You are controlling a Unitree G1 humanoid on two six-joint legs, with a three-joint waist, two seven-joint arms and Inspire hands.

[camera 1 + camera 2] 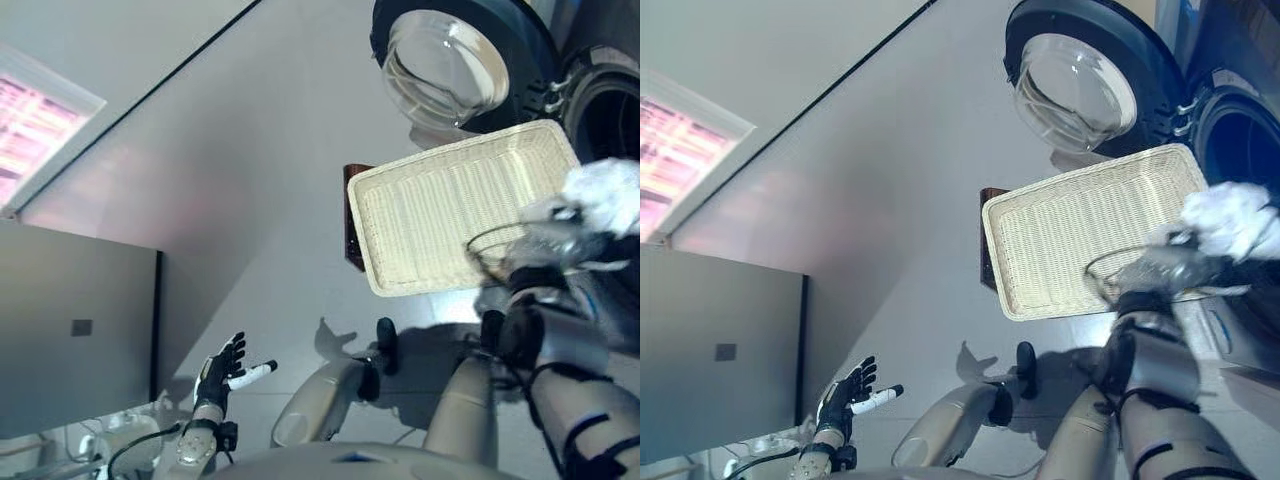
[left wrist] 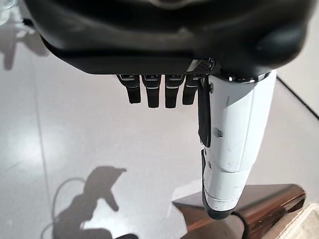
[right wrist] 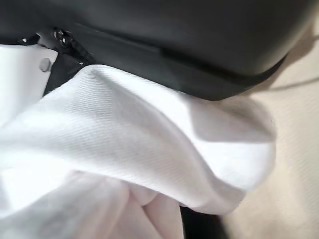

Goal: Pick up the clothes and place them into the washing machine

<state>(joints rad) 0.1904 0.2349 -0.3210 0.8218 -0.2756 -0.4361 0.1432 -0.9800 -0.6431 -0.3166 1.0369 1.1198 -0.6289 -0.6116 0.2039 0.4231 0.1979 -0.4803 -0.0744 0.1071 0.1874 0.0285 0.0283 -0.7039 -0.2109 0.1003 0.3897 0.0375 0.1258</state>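
A bunched white cloth [image 1: 1232, 218] sits at the tip of the right hand [image 1: 1185, 262], raised off the floor at the right edge of the scene, just past the near right corner of the cream wicker basket [image 1: 440, 215] and close to the dark round opening of the washing machine [image 1: 1240, 130]. In the right wrist view the white fabric [image 3: 134, 149] fills almost everything, pressed up against the hand's dark body [image 3: 199, 45] with the white thumb cover beside it — the hand is closed around the cloth, though the fingers themselves are buried in the folds. The basket lies tilted on a small dark brown stand [image 1: 351, 215], and its woven inside shows bare. Beyond it the machine's round door [image 1: 445, 70], with its clear glass bowl, hangs swung open. The left hand [image 1: 222, 372] is well apart from all this, low at the near left over the grey floor [image 1: 260, 200], fingers spread and straight, holding nothing — its wrist view shows the short fingers [image 2: 154, 92] in a row beside the white-covered thumb.
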